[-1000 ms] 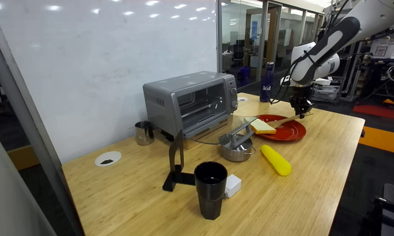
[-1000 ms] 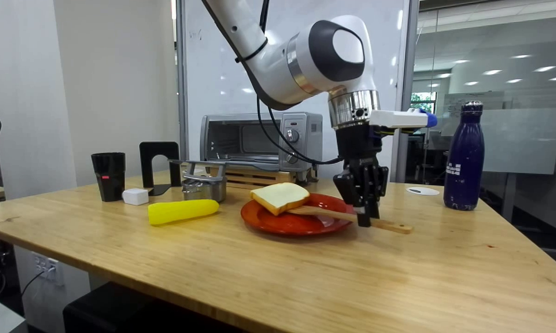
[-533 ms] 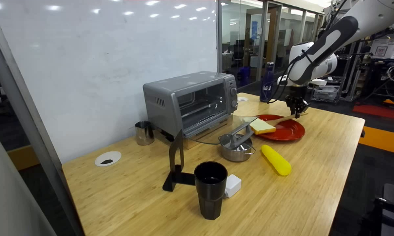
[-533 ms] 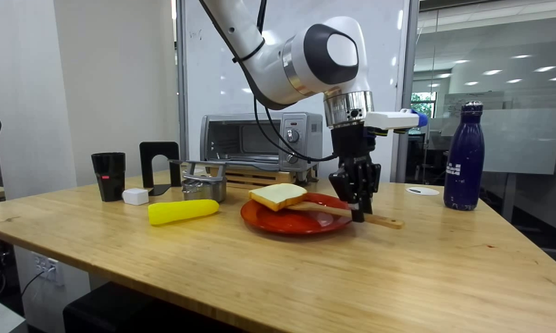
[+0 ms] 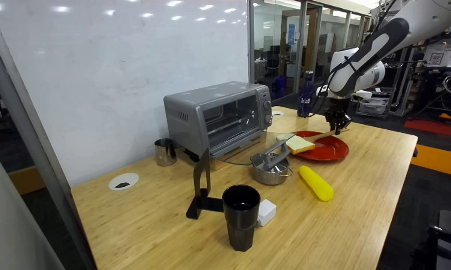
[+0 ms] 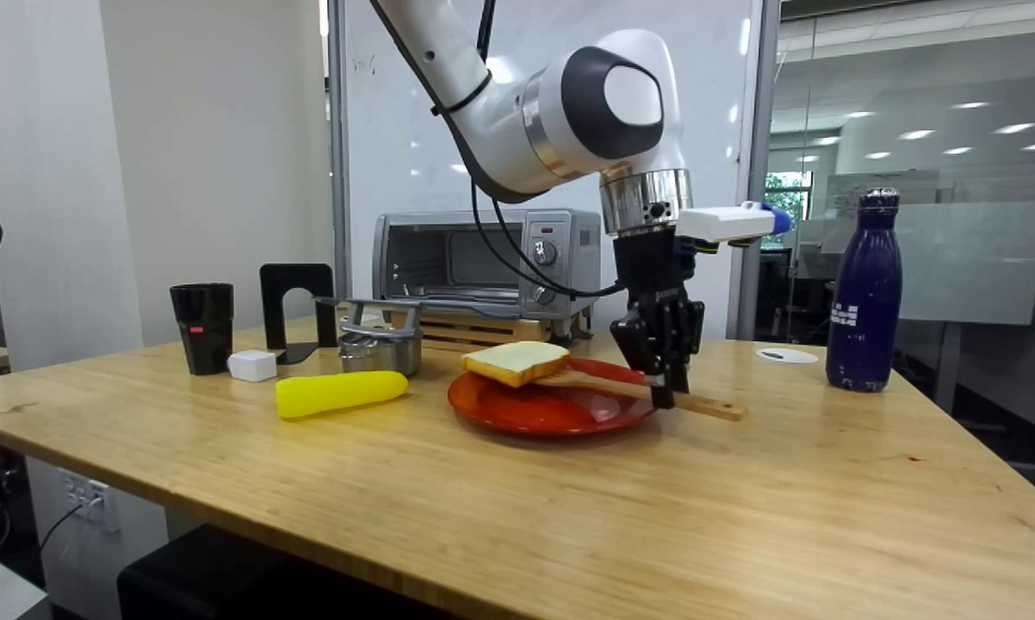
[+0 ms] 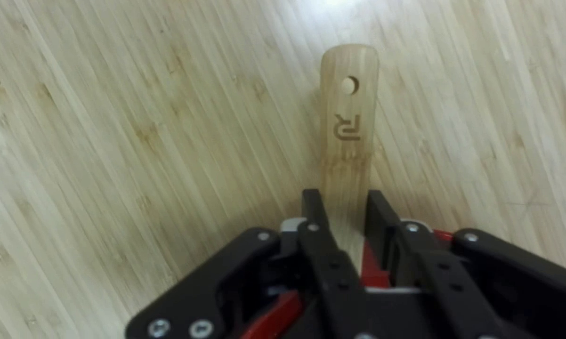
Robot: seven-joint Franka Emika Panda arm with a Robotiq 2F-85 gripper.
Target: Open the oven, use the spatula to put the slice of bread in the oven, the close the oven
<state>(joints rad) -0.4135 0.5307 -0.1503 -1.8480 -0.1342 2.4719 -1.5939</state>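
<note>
One gripper (image 7: 343, 197): fingers (image 7: 314, 206) pinching the spatula (image 7: 347, 157) handle, a side each; your hold looks sound.
Spatula move: slid in toward the slice of bread (image 6: 517, 355) w/ the gripper over the last sec.; head partly hidden, prob. under it.
Bread posn.: over the rim of the red plate (image 6: 556, 418), near corner higher than a sec. ago; can't tell if fully off. Scoop seems to be taking.
Oven (image 5: 193, 120): door down, so step 1 reads as done; insertion & closing o/s.
Door handle (image 5: 280, 158): overlaps the metal pot (image 5: 271, 176) in both exterior views; contact unclear.
Bread lift: est. you need the head deeper, then a level raise; slice could slide off if you tip it.
</note>
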